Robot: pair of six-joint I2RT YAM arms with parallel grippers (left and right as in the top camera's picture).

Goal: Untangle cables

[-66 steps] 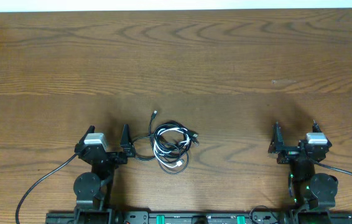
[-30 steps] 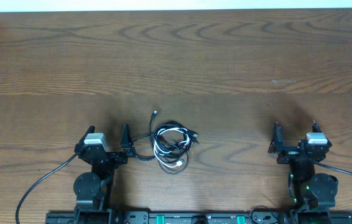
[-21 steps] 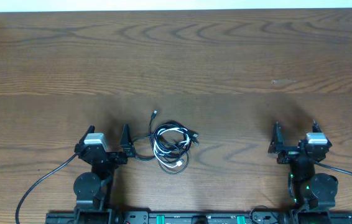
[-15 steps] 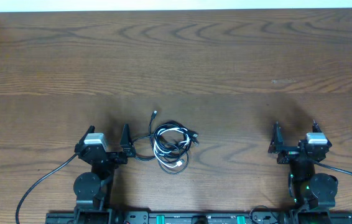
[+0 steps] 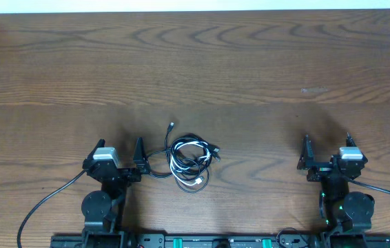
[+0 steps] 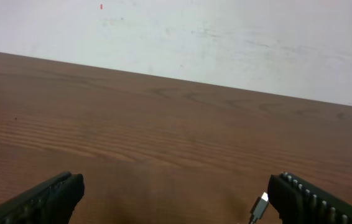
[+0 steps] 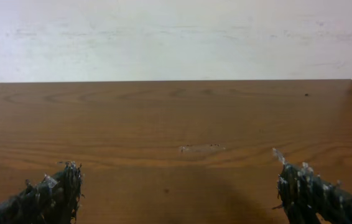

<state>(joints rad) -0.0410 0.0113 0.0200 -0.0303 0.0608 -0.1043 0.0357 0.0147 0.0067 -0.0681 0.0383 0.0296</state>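
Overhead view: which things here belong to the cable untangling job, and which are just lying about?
Part of the job: the cables, tangled in one bundle; left gripper, open; right gripper, open.
Not part of it: the arms' own thick black wires; a pale scuff on the table.
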